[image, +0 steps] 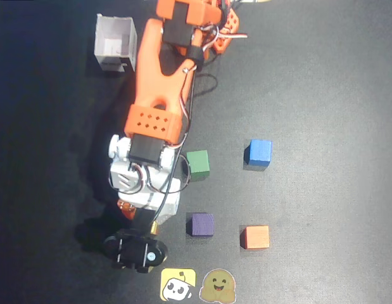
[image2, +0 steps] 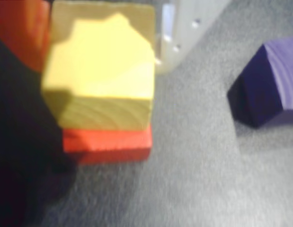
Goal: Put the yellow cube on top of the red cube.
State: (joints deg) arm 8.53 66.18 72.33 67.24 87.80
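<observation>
**Yellow cube resting on the red cube beneath the wrist**

In the wrist view, the yellow cube [image2: 101,75] sits on top of the red cube [image2: 108,142], whose front face shows below it; the yellow cube's wood grain is visible on its near side. No writing can be read on either. The gripper [image2: 101,28] frames the stack, an orange part [image2: 21,28] at the upper left and a pale translucent finger [image2: 184,28] at the upper right touching or just beside the yellow cube; whether the jaws clamp it or stand slack I cannot tell. A purple cube [image2: 267,87] lies apart to the right on the dark mat [image2: 193,179].

In the overhead view the arm [image: 159,95] hides the stack. The purple cube [image: 201,224] is nearest the wrist, then the green cube [image: 198,164], orange cube [image: 255,237] and blue cube [image: 259,154], all well apart. Two cartoon stickers [image: 178,285] lie at the bottom edge. A clear box [image: 115,43] stands at the upper left. The mat's right side lies open.
</observation>
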